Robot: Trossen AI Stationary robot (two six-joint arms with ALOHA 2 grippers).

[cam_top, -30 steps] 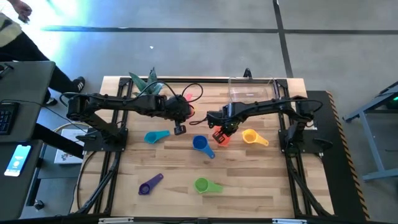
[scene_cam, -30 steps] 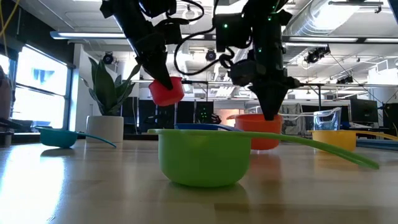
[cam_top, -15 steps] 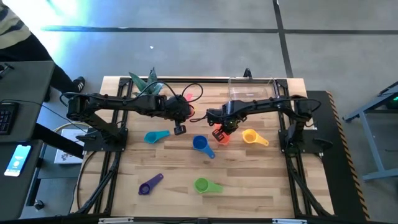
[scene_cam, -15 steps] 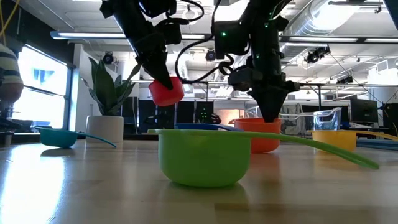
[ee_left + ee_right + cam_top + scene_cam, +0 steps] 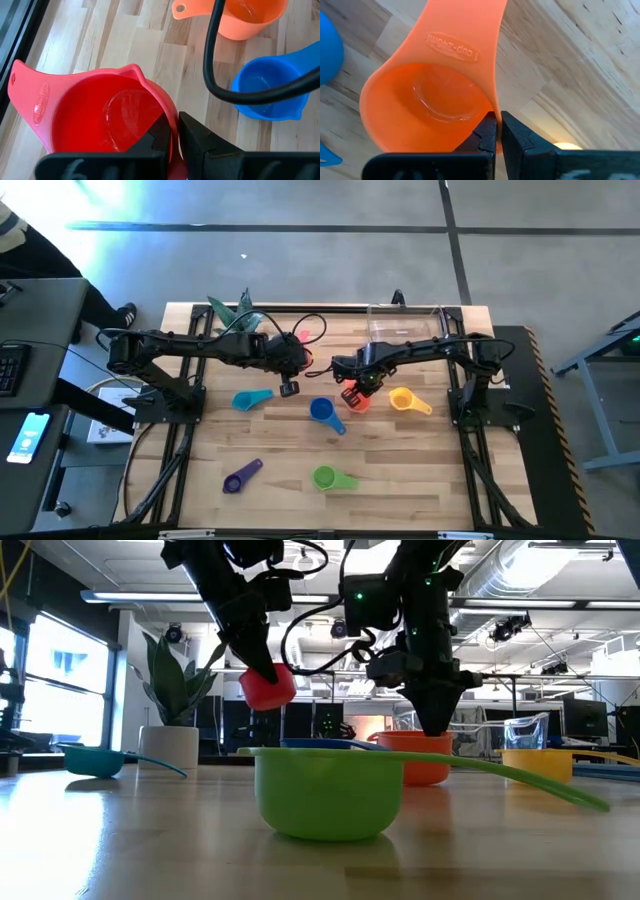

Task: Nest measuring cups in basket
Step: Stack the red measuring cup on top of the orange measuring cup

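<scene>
My left gripper (image 5: 300, 352) is shut on the red cup (image 5: 268, 687) and holds it in the air over the table's middle. My right gripper (image 5: 352, 393) is shut on the orange cup (image 5: 359, 404), which stands on the table (image 5: 420, 470). The yellow cup (image 5: 404, 401), blue cup (image 5: 322, 411), teal cup (image 5: 247, 399), purple cup (image 5: 240, 477) and green cup (image 5: 327, 477) lie apart on the wood. The clear basket (image 5: 405, 325) sits at the far edge, right of centre. My left gripper pinches the red cup's side wall (image 5: 167, 112), one finger inside the bowl and one outside. It comes from above, slanting down. The cup is lifted clear, and its handle (image 5: 30, 90) points away from the fingers. My right gripper pinches the orange cup's wall at the rim (image 5: 492, 107), beside the handle's root, one finger inside and one outside. The fingers point down from above. The cup (image 5: 415, 755) stands on the table under them.
A plant in a small white pot (image 5: 170, 745) stands at the far left corner. Both arms' bases flank the table. The blue cup (image 5: 267, 90) lies close to the orange one (image 5: 240, 20). Bare wood shows along the near right side (image 5: 430, 480).
My right arm has shifted slightly downward over the orange cup, staying shut on its rim; the cup has settled a little on the table. My left gripper has kept the red cup still in the air.
</scene>
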